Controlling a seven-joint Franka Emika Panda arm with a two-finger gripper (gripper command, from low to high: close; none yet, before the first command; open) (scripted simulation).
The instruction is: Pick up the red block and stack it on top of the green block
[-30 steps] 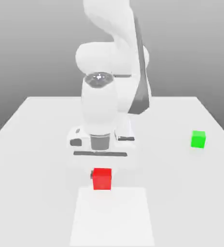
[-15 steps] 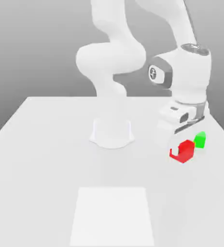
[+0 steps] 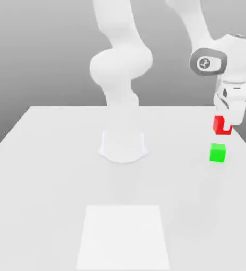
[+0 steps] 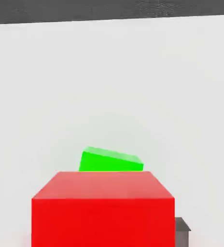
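- the flat white tabletop [image 3: 56,174] carries the scene, with a slightly brighter white square patch [image 3: 123,236] near its front edge in the exterior view.
- the glossy white robot arm [image 3: 120,69] rises from its round base at the middle of the tabletop and reaches over to the exterior view's right.
- the end effector [image 3: 227,126] hangs off the wrist at the exterior view's right, pointing down, raised clear above the tabletop.
- the end effector is closed on the small matte bright-red cube [image 3: 220,125]; the cube sits at its tip, lifted off the tabletop.
- in the hand view the red cube [image 4: 103,208] sits close up in the foreground, with a dark grey fingertip [image 4: 181,230] just beside one of its lower corners.
- the small matte bright-green cube [image 3: 218,152] rests on the tabletop just below the red cube in the exterior view, with a gap between them; they are not touching.
- in the hand view the green cube [image 4: 111,160] shows partly behind the red cube's top edge.
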